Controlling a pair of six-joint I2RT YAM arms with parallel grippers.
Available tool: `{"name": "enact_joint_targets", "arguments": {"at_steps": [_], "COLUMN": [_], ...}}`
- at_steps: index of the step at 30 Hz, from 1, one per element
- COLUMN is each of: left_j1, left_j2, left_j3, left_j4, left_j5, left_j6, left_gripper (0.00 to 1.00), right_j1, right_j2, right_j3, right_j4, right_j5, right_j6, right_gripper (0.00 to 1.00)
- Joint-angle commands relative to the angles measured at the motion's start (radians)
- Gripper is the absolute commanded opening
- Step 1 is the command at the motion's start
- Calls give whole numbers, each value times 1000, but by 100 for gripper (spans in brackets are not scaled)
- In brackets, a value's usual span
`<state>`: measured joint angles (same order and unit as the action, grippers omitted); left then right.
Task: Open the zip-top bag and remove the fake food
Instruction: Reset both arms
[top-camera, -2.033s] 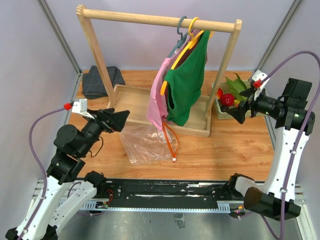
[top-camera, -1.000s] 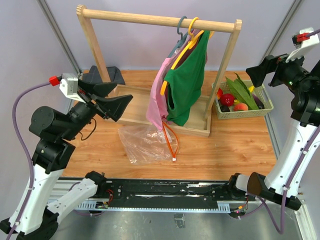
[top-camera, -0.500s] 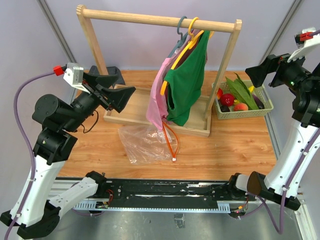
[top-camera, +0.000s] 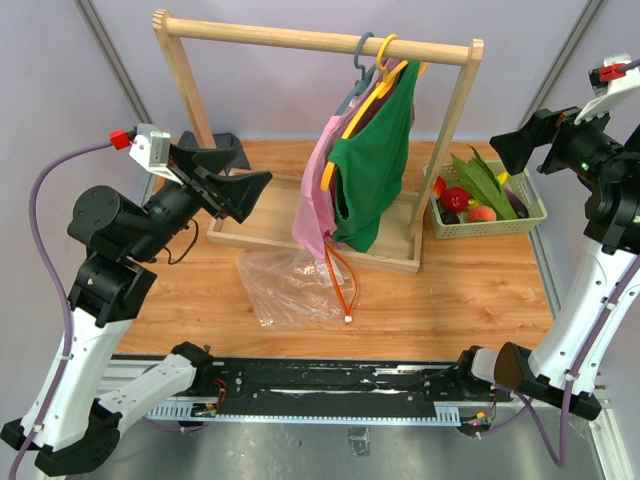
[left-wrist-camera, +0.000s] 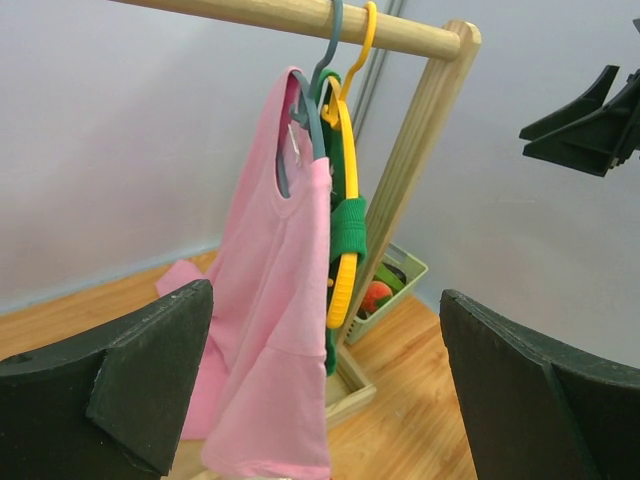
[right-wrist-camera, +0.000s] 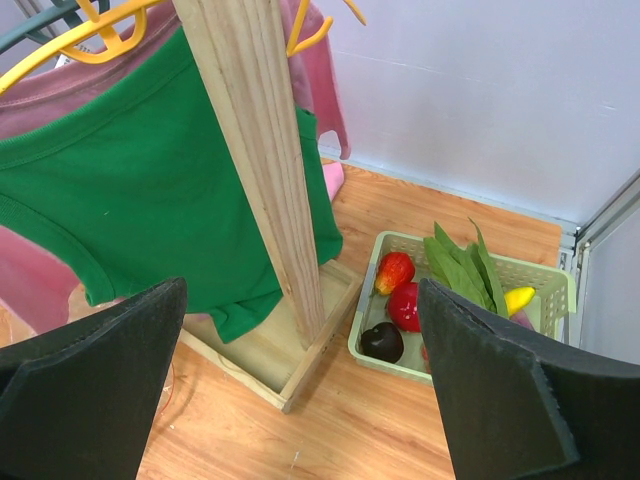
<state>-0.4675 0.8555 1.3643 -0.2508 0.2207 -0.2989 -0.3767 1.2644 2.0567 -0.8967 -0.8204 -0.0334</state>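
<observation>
Right now, from the top external camera, I see the zip-top bag (top-camera: 288, 285) lying flat on the desk (top-camera: 470, 290), just in front of the wooden rack's base tray (top-camera: 262, 205) and below the hem of the pink garment (top-camera: 313, 205). Its orange-red zip strip (top-camera: 347, 280) curves down its right edge, with the small white slider (top-camera: 347, 319) at the near end. The fake food (top-camera: 470, 190) sits in a green basket (top-camera: 490, 231) at the far right of the desk, well apart from the bag. My left jaws are raised above the desk's left side, spread wide and holding nothing. My right jaws hang high near the basket, also wide apart and holding nothing. On the left wrist camera, both black fingers (left-wrist-camera: 120, 380) frame the pink garment on its grey hanger (left-wrist-camera: 318, 110), with nothing between them. The yellow hanger (left-wrist-camera: 348, 190) and a strip of the green shirt (left-wrist-camera: 348, 225) show behind it. On the right wrist camera, the fingers (right-wrist-camera: 90, 390) are far apart with nothing between them. The rack's upright post (right-wrist-camera: 262, 160) stands ahead. Beyond it the basket holds a strawberry (right-wrist-camera: 394, 272), a red round piece (right-wrist-camera: 405, 306), a dark eggplant (right-wrist-camera: 380, 342), green leafy pieces (right-wrist-camera: 460, 265) and a yellow fruit (right-wrist-camera: 520, 298).
</observation>
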Motion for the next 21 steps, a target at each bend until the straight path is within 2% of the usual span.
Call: {"name": "enact_joint_targets", "arguments": {"at_steps": [1,21], "left_j1": [5,6], "left_j2": [1,-7], "left_j3": [16,-7], "left_j4": [4,12], "left_j5": [-7,-14], "left_j6": [14,14], "left_gripper": [99,99], "right_j1": [-18,-21], "right_j2": [-6,-14], "right_j3": [38,25], "right_j4": [-13,-15], "right_j5": [-17,-23], "right_j6": [-8,-15], "right_gripper": [98,98]}}
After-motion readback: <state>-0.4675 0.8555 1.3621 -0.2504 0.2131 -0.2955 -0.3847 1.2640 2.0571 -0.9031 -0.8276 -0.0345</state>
